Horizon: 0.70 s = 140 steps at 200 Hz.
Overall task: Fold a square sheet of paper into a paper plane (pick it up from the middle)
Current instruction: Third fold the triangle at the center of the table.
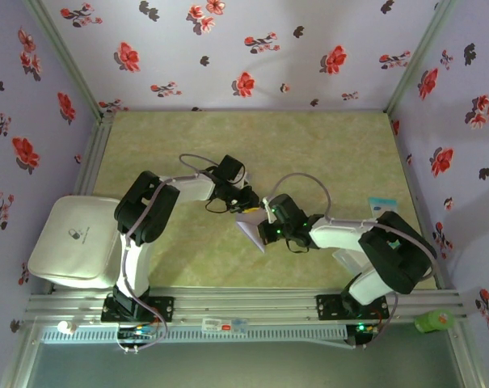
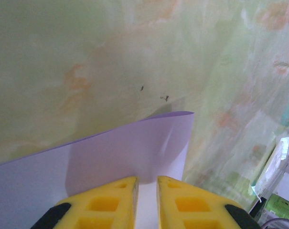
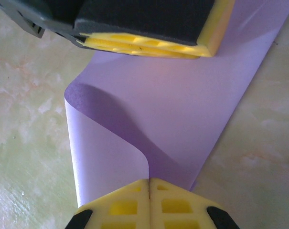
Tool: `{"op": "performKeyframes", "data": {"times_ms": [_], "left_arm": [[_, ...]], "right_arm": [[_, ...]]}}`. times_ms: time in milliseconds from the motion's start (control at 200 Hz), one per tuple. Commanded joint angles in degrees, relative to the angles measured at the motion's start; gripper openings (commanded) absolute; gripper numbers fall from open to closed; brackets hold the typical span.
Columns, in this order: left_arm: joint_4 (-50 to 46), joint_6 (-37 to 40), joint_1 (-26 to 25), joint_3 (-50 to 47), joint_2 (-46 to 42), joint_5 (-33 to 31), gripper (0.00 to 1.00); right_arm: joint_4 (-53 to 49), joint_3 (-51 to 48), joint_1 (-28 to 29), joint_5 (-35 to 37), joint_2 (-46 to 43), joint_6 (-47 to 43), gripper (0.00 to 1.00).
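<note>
At centre, right pincer (image 3: pixel 149 181) pinches lavender sheet (image 3: pixel 182 119).

No lettering, number or brand can be read anywhere. The white case (image 1: pixel 66 259) at nine o'clock on the desk (image 1: pixel 325 153) bears a small dark emblem on its lid, too small to make out. A white sticker (image 1: pixel 218 326) on the aluminium rail (image 1: pixel 268 305) at six o'clock carries a red mark and blurred print. The light-blue card (image 1: pixel 381 204) at three o'clock shows a darker band, no legible characters. In the left wrist view a green label (image 2: pixel 283 206) at five o'clock is blurred.
</note>
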Motion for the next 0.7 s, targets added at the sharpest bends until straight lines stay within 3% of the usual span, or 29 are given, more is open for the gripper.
{"op": "performKeyframes", "data": {"times_ms": [0,695], "left_arm": [[-4.4,0.4,-0.5,-1.6,-0.4,-1.8,0.19],[-3.5,-0.3,-0.5,-2.5,-1.2,-2.9,0.19]], "right_arm": [[-1.1,1.8,-0.4,1.2,0.6,-1.3,0.00],[-3.1,3.1,-0.5,0.2,1.9,-1.7,0.00]]}}
